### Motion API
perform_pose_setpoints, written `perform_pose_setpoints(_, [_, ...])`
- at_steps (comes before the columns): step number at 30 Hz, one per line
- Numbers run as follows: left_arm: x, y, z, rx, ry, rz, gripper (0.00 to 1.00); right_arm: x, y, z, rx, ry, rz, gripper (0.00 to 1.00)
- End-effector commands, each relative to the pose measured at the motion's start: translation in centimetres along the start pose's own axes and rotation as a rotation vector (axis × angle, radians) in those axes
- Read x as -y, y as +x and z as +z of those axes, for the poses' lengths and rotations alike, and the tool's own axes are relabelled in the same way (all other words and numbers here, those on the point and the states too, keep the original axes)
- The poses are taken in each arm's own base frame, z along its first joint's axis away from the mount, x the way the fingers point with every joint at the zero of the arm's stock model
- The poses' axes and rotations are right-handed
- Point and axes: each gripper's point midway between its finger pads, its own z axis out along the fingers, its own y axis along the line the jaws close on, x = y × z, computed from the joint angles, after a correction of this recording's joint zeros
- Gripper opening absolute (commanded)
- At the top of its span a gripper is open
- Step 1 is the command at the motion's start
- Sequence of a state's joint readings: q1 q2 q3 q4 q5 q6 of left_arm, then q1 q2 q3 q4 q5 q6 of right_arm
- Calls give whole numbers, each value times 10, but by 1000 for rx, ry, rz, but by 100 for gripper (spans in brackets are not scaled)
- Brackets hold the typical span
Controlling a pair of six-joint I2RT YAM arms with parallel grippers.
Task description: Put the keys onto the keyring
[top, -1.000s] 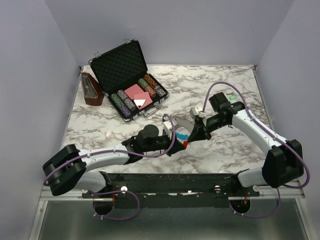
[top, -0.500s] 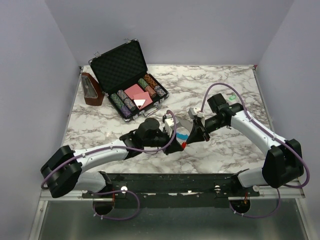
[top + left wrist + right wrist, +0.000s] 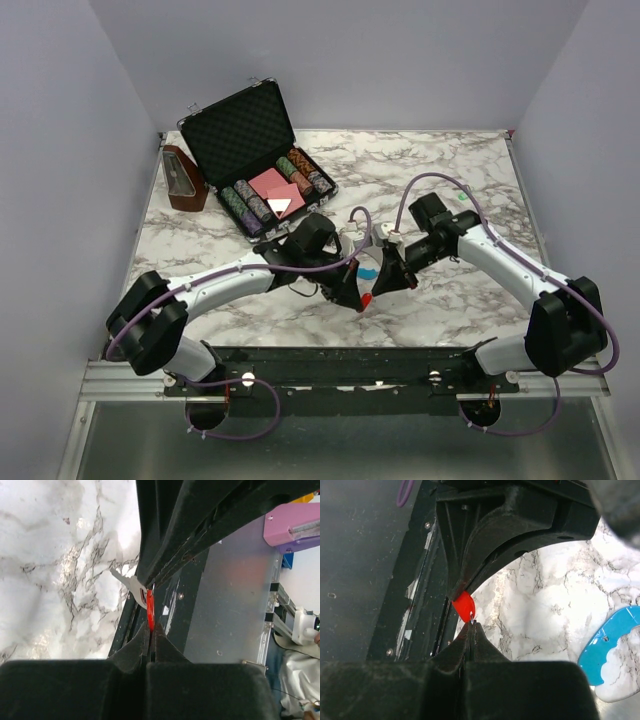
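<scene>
The red key (image 3: 366, 298) hangs above the table's near middle, between both grippers. My left gripper (image 3: 352, 293) reaches down from the left and is shut on its red head (image 3: 149, 607). My right gripper (image 3: 376, 287) comes from the right, shut on the thin silver metal part (image 3: 127, 583) at the head's edge (image 3: 463, 605); its tips (image 3: 471, 624) touch the red plastic. The keyring's bright blue curved section (image 3: 615, 630) lies just behind the red key, also seen from above (image 3: 369, 272); its coil is mostly hidden. The blue key is out of view.
An open black case (image 3: 255, 150) with rows of poker chips (image 3: 245, 205) and cards stands at the back left. A brown wedge-shaped object (image 3: 183, 180) stands beside it. A small green item (image 3: 462, 197) lies behind the right arm. The table's near edge and rail (image 3: 330, 360) are just below the grippers.
My left arm has turned its gripper at about the same height. My right gripper has shifted slightly toward the near edge. The red key stays held between them.
</scene>
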State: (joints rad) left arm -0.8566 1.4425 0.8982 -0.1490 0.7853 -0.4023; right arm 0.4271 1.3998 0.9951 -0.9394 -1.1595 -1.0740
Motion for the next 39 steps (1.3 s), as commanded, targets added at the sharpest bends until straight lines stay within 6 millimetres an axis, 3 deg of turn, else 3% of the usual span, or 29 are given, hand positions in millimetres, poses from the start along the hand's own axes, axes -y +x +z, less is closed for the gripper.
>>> perform_pose_setpoints(1, [-8, 15, -9, -70, -70, -90, 0, 10, 2, -1, -24, 45, -32, 1])
perform_pose_setpoints(5, [-39, 13, -18, -30, -279, -125, 0, 11, -1, 0, -8, 46, -14, 1])
perform_pose_setpoints(10, [-54, 3, -28, 90, -391, -137, 47, 10, -5, 2, 13, 35, 11, 1])
perform_pose_setpoints(12, [-59, -3, -36, 163, -435, -127, 56, 10, -5, 2, 19, 33, 17, 1])
perform_pose_setpoints(14, [-60, -9, -47, 243, -462, -99, 58, 10, -7, 2, 25, 34, 21, 1])
perform_pose_setpoints(17, [-48, -17, -60, 378, -417, 7, 59, 8, -9, 3, 39, 24, 38, 1])
perform_pose_setpoints(19, [-25, -23, -66, 483, -307, 142, 61, 8, -11, 4, 53, 17, 47, 1])
perform_pose_setpoints(22, [7, -22, -78, 663, -140, 353, 79, 5, -15, 4, 71, 3, 55, 1])
perform_pose_setpoints(25, [18, -15, -95, 828, -85, 456, 99, 1, -18, 5, 87, -16, 56, 2])
perform_pose_setpoints(29, [33, -11, -117, 980, -30, 475, 99, -3, -20, 5, 99, -33, 51, 3])
perform_pose_setpoints(32, [46, -18, -124, 969, 32, 385, 99, -3, -20, 5, 104, -36, 52, 3])
perform_pose_setpoints(39, [45, -42, -121, 759, 163, -99, 96, -5, -20, 5, 109, -40, 55, 3])
